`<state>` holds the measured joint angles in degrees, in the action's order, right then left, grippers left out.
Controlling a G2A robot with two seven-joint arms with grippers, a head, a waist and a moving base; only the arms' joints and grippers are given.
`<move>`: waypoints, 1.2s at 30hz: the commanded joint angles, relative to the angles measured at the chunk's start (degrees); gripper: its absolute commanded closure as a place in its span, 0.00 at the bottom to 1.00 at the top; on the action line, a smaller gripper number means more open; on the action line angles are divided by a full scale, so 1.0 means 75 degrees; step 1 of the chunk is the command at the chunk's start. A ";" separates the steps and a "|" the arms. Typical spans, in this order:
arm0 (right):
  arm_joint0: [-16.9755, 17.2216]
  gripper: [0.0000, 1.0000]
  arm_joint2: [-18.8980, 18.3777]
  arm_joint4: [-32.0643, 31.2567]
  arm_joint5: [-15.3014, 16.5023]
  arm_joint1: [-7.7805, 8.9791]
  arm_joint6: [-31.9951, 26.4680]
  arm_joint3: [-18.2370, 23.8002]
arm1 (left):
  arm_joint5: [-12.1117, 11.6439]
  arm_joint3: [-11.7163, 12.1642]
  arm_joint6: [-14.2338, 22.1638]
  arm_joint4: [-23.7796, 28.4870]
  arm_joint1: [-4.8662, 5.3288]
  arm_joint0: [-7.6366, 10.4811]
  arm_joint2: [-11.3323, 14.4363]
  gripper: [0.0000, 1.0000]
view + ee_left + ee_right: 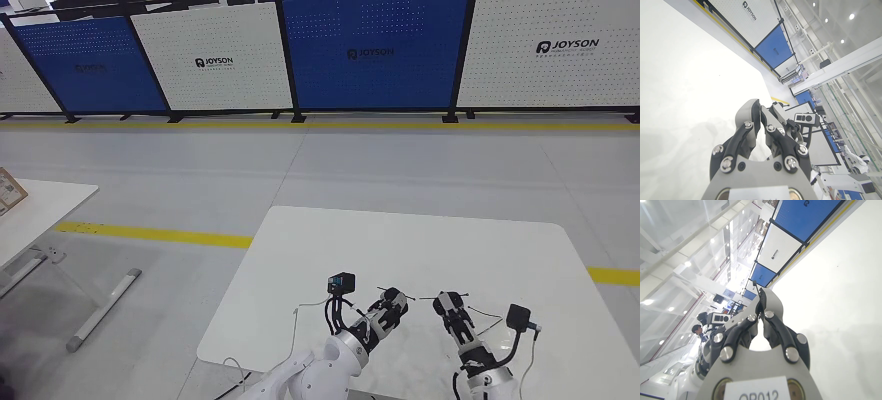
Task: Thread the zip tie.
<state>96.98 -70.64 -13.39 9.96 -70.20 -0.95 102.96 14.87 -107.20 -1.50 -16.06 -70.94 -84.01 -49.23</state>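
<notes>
Zip tie (754, 283), judged light, thin, springy and slippery, is pinched just behind its head in the closed right tool (761, 292), best held close to the ends, the left tool (760, 106) closed alongside, above the white desk (420, 240).

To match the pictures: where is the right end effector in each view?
Top view: grey-and-black right end effector, low, right of centre.
Left wrist view: right end effector farther off, behind the grey-and-black left end effector.
Right wrist view: right end effector in the foreground, shut on a thin black plastic zip tie.
Shared landmark: the white rectangular table.
</notes>
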 commanded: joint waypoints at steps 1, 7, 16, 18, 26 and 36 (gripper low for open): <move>0.0000 1.00 0.0000 0.0004 0.0001 0.0000 0.0001 0.0000 | 0.0000 0.0000 0.0000 0.0000 0.0000 0.0000 0.0000 1.00; -0.0141 1.00 0.0108 -0.0066 -0.0146 -0.0029 -0.0132 -0.0062 | 0.0000 0.0000 0.0000 0.0000 0.0000 0.0000 0.0000 1.00; -0.0196 1.00 0.0140 -0.0147 -0.0205 -0.0060 -0.0161 -0.0061 | 0.0000 0.0000 0.0000 0.0000 0.0000 0.0000 0.0000 1.00; -0.0198 1.00 0.0138 -0.0169 -0.0219 -0.0064 -0.0180 -0.0058 | 0.0000 0.0000 0.0000 0.0000 0.0000 0.0000 0.0000 1.00; -0.0204 1.00 0.0157 -0.0225 -0.0273 -0.0083 -0.0243 -0.0074 | 0.0000 0.0000 0.0000 0.0000 0.0000 0.0000 0.0000 1.00; -0.0073 1.00 0.0008 -0.0061 -0.0047 -0.0106 0.0019 -0.0085 | -0.0002 0.0073 -0.0076 -0.0491 0.0009 0.0046 0.0050 1.00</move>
<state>96.38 -70.50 -13.99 9.57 -70.97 -0.87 102.34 14.84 -106.85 -1.80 -17.41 -70.89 -83.78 -49.09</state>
